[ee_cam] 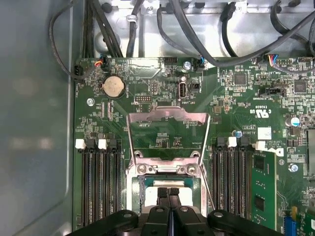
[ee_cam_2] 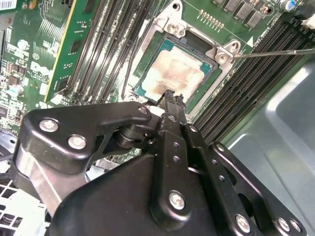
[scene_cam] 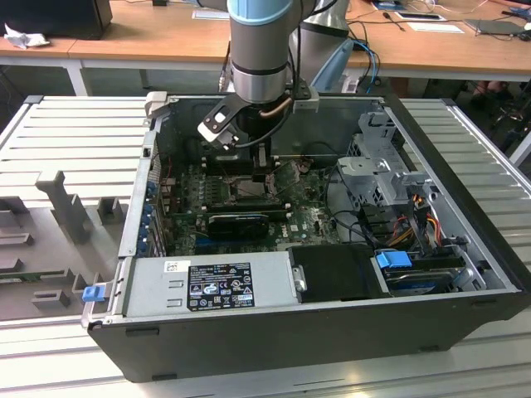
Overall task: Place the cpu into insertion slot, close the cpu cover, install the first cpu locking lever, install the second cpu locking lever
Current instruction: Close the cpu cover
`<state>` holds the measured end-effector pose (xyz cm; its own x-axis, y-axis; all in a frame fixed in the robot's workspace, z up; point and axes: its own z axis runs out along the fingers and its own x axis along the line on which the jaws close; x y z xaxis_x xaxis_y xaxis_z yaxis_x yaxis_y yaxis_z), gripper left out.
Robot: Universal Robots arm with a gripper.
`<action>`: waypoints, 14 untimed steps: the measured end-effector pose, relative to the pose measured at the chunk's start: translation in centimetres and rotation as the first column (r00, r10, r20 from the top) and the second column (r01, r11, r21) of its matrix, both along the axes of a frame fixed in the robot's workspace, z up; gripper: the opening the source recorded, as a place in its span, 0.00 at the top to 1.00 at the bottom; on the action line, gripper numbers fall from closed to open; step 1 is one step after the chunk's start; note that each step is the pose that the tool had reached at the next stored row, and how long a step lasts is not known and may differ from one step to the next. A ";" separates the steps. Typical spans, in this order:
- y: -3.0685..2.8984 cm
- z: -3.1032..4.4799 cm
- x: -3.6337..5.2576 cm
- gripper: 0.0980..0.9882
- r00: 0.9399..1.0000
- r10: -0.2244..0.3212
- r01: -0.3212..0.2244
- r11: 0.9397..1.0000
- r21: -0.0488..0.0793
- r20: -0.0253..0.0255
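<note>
Robotics lab or electronics workshop.
A robot arm hangs over an open computer case, its green motherboard exposed, on a ribbed metal table with grey fixtures. Behind stand wooden desks strewn with cables and papers.

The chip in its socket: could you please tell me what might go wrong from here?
1. The gripper is shut, its tips at the edge of the chip; a sideways nudge might unseat it.
2. The cover is open and the thin lever sticks out beside it; the arm might snag either.
</note>
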<state>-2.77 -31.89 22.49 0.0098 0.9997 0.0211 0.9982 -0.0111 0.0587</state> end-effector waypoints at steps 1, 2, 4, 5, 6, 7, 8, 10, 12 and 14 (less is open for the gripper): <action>0.00 0.07 0.00 0.99 1.000 0.000 0.000 1.000 0.000 0.000; 0.00 0.25 0.01 0.99 1.000 0.000 0.000 1.000 0.000 0.000; 0.00 0.53 0.00 0.99 1.000 0.000 0.000 1.000 0.000 0.000; 0.00 0.68 0.00 0.99 1.000 0.000 0.000 1.000 0.000 0.000; 0.01 0.70 0.01 0.99 1.000 0.000 0.000 1.000 0.001 0.000; 0.01 0.71 0.01 0.99 1.000 0.000 0.000 1.000 0.001 0.000; 0.00 0.73 0.01 0.99 1.000 0.000 0.000 1.000 0.000 0.000; 0.00 0.75 0.01 0.99 1.000 0.000 0.000 1.000 0.000 0.000; 0.00 0.79 0.00 0.99 1.000 0.000 0.000 1.000 0.000 0.000; 0.00 0.89 0.01 0.99 1.000 0.000 0.000 1.000 0.000 0.000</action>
<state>-2.76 -31.89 23.38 0.0098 0.9997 0.0213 0.9982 -0.0111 0.0587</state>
